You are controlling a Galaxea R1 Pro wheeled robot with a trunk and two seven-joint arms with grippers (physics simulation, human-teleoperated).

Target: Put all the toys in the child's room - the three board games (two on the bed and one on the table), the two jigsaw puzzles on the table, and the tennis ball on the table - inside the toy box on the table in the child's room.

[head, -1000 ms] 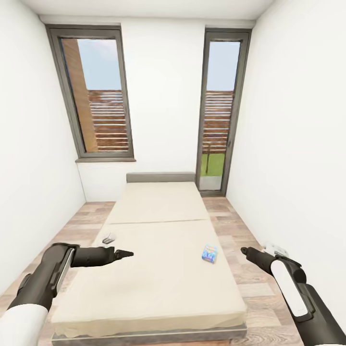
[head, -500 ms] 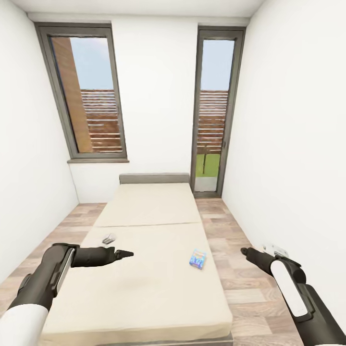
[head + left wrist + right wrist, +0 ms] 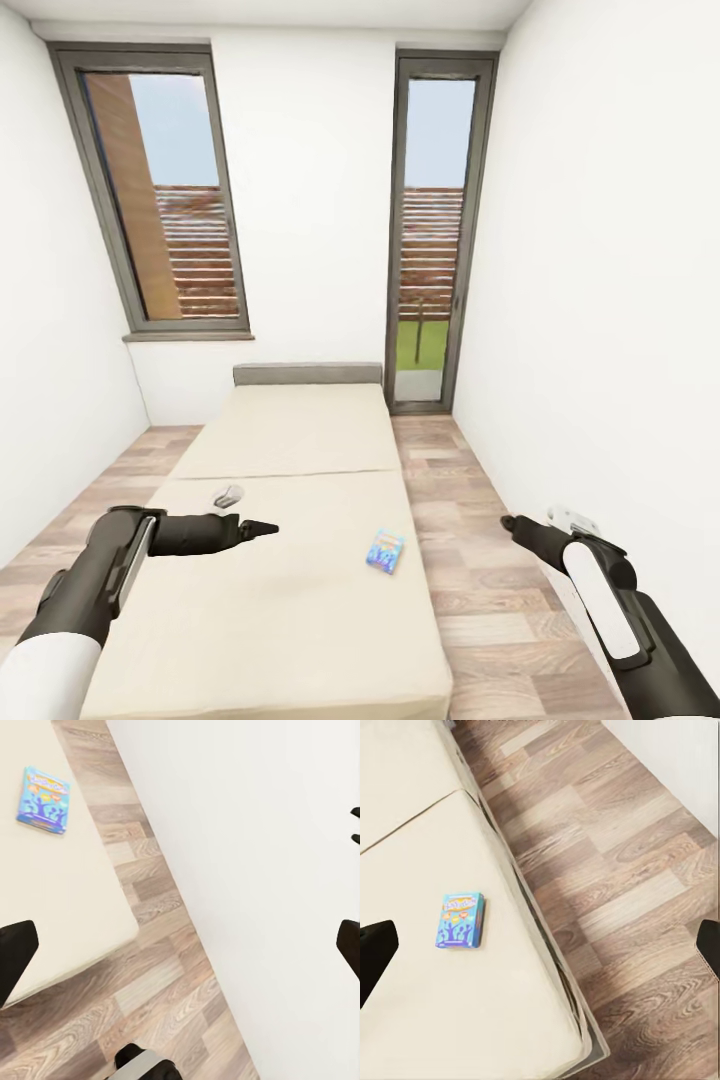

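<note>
**Robot moving right at the foot of the bed, one blue game in reach**

So the robot is moving right at the bed (image 3: 280,560) with both arms held out low and level, nothing in either one. My guess is it's carrying them clear of the mattress while it lines up.

The small blue board game (image 3: 385,550) lies flat on the mattress, near the edge on the robot's right side, apart from both arms. The right gripper (image 3: 510,522) hangs over the wooden floor (image 3: 480,580) just past that edge, so I'd bet that arm gets the pick. The left gripper (image 3: 268,527) hovers over the middle of the bed, near a small pale grey thing (image 3: 229,493) I can't identify.

From the head camera I honestly can't tell how the jaws stand. The wrist cameras help: each shows dark fingertips far apart at the picture's edges, so both sets of jaws look spread wide, released. The right wrist view also shows the game's cover (image 3: 460,920) much more clearly, and the left wrist view catches it (image 3: 43,799) too.
</note>
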